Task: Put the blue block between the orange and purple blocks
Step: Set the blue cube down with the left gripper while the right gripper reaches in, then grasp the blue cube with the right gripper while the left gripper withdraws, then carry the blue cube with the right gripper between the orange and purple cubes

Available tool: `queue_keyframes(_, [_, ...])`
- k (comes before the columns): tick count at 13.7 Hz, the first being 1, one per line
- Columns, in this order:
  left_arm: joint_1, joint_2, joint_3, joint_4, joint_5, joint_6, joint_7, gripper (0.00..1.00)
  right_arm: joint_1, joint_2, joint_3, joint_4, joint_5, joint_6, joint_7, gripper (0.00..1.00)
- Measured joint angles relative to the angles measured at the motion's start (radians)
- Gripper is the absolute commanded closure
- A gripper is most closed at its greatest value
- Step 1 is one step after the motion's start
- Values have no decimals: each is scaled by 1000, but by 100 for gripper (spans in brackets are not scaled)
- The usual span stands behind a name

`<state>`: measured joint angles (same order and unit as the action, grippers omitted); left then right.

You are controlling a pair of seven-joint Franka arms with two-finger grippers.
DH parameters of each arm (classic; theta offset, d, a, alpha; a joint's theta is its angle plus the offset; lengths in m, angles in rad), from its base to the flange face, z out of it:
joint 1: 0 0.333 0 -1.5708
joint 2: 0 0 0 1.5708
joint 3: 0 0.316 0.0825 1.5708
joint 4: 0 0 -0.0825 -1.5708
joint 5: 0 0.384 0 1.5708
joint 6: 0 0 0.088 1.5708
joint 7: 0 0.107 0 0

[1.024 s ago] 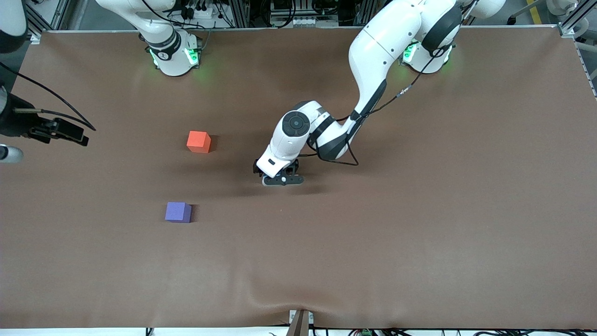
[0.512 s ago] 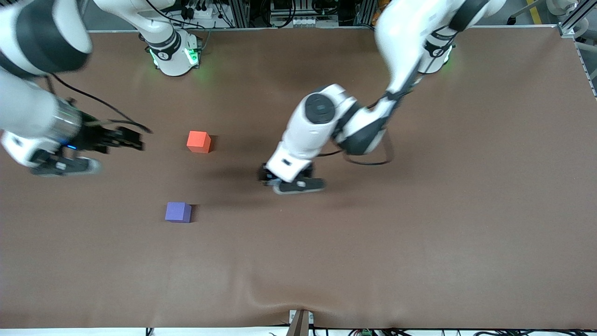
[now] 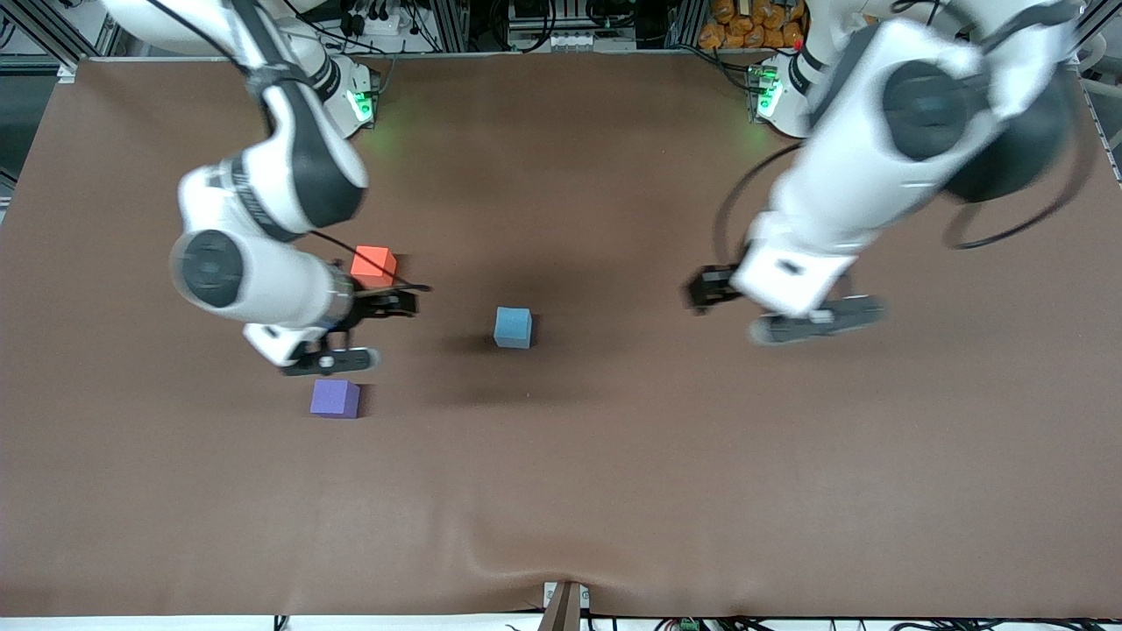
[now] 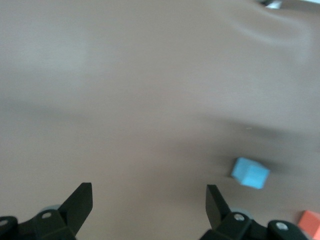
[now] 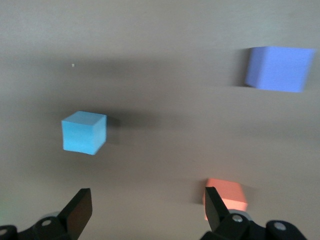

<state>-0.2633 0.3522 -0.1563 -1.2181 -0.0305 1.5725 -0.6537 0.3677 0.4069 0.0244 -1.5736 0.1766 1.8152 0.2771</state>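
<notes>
The blue block (image 3: 513, 327) sits alone on the brown table (image 3: 614, 491), mid-table. The orange block (image 3: 373, 265) and the purple block (image 3: 335, 398) lie toward the right arm's end, the purple one nearer the front camera. My right gripper (image 3: 396, 303) hovers open and empty over the table between the orange and purple blocks. Its wrist view shows its gripper (image 5: 147, 196), the blue block (image 5: 84, 132), the purple block (image 5: 279, 68) and the orange block (image 5: 226, 196). My left gripper (image 3: 706, 289) hovers open and empty toward the left arm's end. Its wrist view shows its gripper (image 4: 149, 194), the blue block (image 4: 250, 172) and the orange block (image 4: 310, 222).
The brown cloth has a wrinkle (image 3: 526, 561) near the front edge. A small mount (image 3: 564, 605) sticks up at the front edge's middle. The arm bases (image 3: 329, 105) stand along the back edge.
My left gripper has lifted off and swung toward its own end, uncovering the blue block on the table. My right arm has swung in to hover between the orange and purple blocks.
</notes>
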Motion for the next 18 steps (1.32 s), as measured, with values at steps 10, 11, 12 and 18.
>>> queue_keyframes(10, [310, -400, -2, -399, 0, -25, 353, 0, 245, 255, -2, -22, 0, 329, 227, 0])
queue_keyframes(11, [312, -411, -3, -417, 0, -16, 353, 0, 258, 265, -2, -22, 0, 338, 240, 0])
queue_keyframes(12, [312, -414, -4, -423, 11, -11, 354, 0, 267, 268, -3, -22, -1, 341, 249, 0])
queue_keyframes(18, [316, -439, -23, -424, 64, 0, 409, 0, 273, 292, -14, -22, -1, 409, 281, 25])
